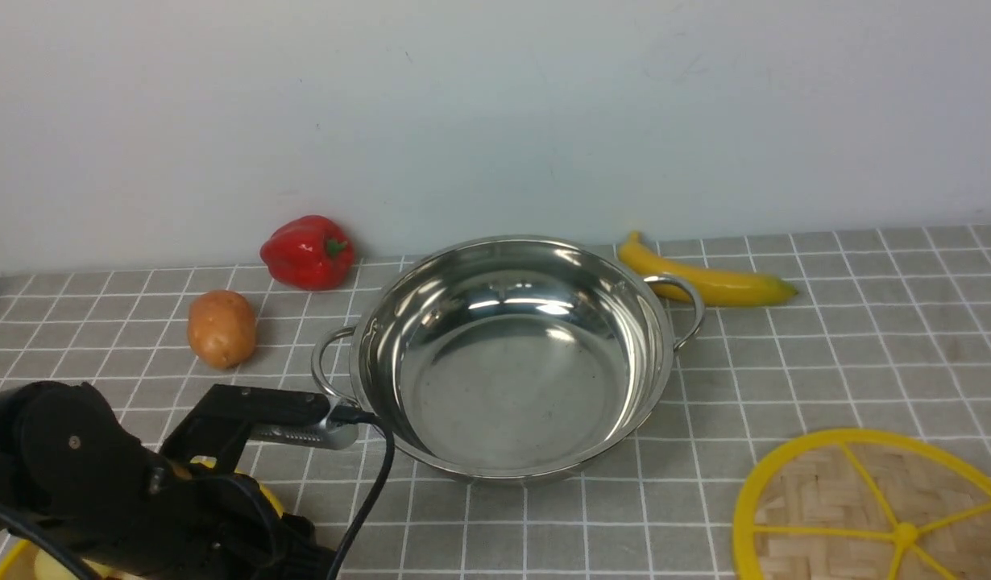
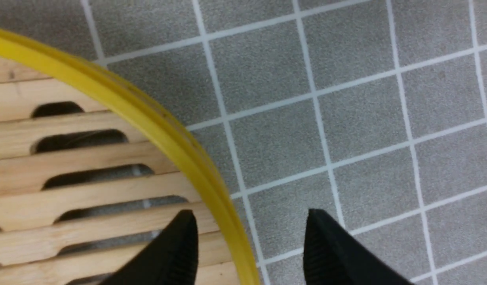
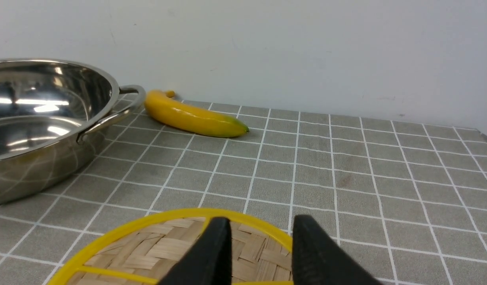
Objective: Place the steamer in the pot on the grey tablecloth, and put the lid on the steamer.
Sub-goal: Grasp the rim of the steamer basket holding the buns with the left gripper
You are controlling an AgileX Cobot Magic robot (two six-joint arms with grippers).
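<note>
The steamer (image 2: 89, 186) shows its yellow rim and slatted bamboo floor in the left wrist view. My left gripper (image 2: 249, 223) is open and straddles that rim, one finger inside the basket and one outside over the grey tablecloth (image 2: 346, 118). In the front view my left arm (image 1: 101, 483) hides most of the steamer (image 1: 266, 498) at the bottom left. The shiny pot (image 1: 512, 354) stands empty in the middle. The lid (image 1: 834, 499) lies flat at the bottom right. My right gripper (image 3: 261, 223) is open and held level above the table, on the near side of the lid; it is out of the front view.
A banana (image 1: 705, 278) lies behind the pot's right handle. A red pepper (image 1: 306, 251) and a potato (image 1: 221, 328) sit at the back left, by the wall. The pot (image 3: 41, 118) and the banana (image 3: 188, 114) also show in the right wrist view.
</note>
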